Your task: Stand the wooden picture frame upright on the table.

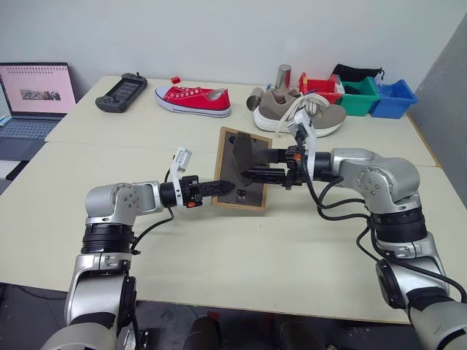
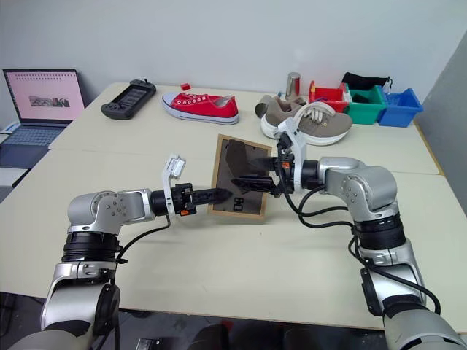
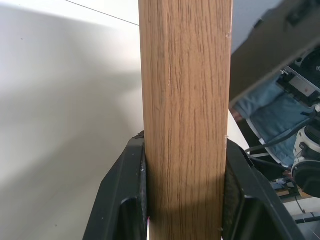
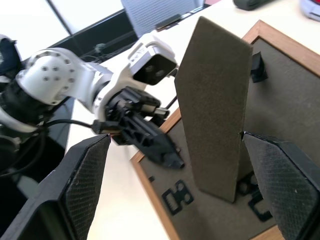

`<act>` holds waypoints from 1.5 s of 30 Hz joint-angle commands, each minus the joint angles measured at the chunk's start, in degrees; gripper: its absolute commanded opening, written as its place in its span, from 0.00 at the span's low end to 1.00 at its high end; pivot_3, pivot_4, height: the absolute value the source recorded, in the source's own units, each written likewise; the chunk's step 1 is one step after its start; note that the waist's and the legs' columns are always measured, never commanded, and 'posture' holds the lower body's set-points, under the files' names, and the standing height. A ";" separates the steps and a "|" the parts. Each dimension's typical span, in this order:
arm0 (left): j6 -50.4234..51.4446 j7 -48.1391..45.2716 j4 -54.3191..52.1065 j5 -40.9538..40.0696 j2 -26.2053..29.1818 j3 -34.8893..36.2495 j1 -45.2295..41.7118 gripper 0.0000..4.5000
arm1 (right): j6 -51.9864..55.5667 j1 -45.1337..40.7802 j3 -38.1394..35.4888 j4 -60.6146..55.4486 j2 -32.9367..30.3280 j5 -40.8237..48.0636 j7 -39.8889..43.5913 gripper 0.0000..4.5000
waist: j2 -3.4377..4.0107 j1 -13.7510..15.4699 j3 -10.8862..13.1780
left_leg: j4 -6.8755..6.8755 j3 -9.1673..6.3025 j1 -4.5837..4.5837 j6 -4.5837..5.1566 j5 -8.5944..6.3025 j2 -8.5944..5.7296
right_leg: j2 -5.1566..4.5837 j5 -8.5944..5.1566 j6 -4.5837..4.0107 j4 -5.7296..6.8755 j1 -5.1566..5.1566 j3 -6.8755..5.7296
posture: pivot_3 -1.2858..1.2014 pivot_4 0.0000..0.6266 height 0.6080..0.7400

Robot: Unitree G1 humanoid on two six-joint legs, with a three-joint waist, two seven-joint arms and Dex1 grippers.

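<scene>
**Over mid-table: one frame, two grippers on it**

At the table's centre, the left gripper [image 1: 228, 187] is clamped on the lower left edge of the wooden picture frame [image 1: 248, 157]; in the left wrist view its two black fingers [image 3: 125, 195] press flat against both faces of the light-wood rail. The right gripper [image 1: 248, 166] comes in from the opposite side with its fingers spread wide, one finger [image 4: 82, 187] on either side of the prop leg [image 4: 215, 105], one fingertip at its edge. The leg stands swung out from the dark back panel.

The frame is tilted, back panel toward the robot, lifted off the table [image 1: 219, 270] at the gripped end; whether its far edge touches the tabletop cannot be told.

Count beyond the frame, along the far edge of the table:
- one red sneaker [image 1: 194, 99]
- one tan sneaker [image 1: 300, 113] with white laces
- two metal cans, one standing [image 1: 283, 76], one lying [image 1: 255, 98]
- three small bins: red [image 1: 319, 86], green [image 1: 359, 95], blue [image 1: 393, 98]
- one handheld game console [image 1: 121, 92]
- one open laptop [image 1: 35, 98] at the far left.
</scene>
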 commanded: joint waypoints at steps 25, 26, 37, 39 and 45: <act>24.08 10.20 -0.54 -18.60 1.20 9.24 -1.06 0.30 | -54.48 17.97 1.40 0.39 -18.42 -24.85 3.30 1.00 | -0.06 0.36 0.02 | 0.03 -0.05 -0.02 0.02 -0.01 0.02 | 0.05 -0.06 0.10 -0.08 0.01 -0.02 | 0.52 0.24 1.00; 24.08 12.53 1.69 -21.73 1.24 9.39 -0.99 0.30 | -64.50 18.34 2.09 3.56 -17.81 -30.09 -1.11 1.00 | -0.07 0.21 0.02 | 0.03 0.03 -0.02 0.02 -0.01 -0.01 | 0.03 -0.16 0.27 -0.08 -0.01 0.06 | 0.52 0.24 1.00; 23.66 41.88 9.37 -56.47 -0.84 9.20 3.76 0.30 | -118.63 12.30 8.99 27.16 -14.69 -62.43 -27.77 1.00 | -0.06 -0.25 0.01 | 0.08 0.06 0.07 -0.23 0.14 0.00 | -0.06 -0.02 0.07 0.06 0.03 0.08 | 0.52 0.24 1.00; 21.24 47.62 7.93 -63.08 -1.21 7.77 5.37 0.30 | -120.03 10.84 9.89 29.09 -13.29 -65.42 -30.89 1.00 | -0.07 -0.32 0.01 | 0.09 0.02 0.08 -0.29 0.17 -0.02 | -0.06 -0.02 0.07 0.07 0.07 0.06 | 0.52 0.24 1.00; 13.95 58.43 -0.68 -74.98 -2.31 3.50 12.36 0.30 | -122.62 6.53 12.17 31.27 -9.71 -71.59 -37.72 1.00 | -0.07 -0.33 0.01 | 0.08 0.03 0.26 -0.31 0.18 -0.02 | -0.11 -0.02 0.05 0.12 0.19 0.10 | 0.52 0.24 1.00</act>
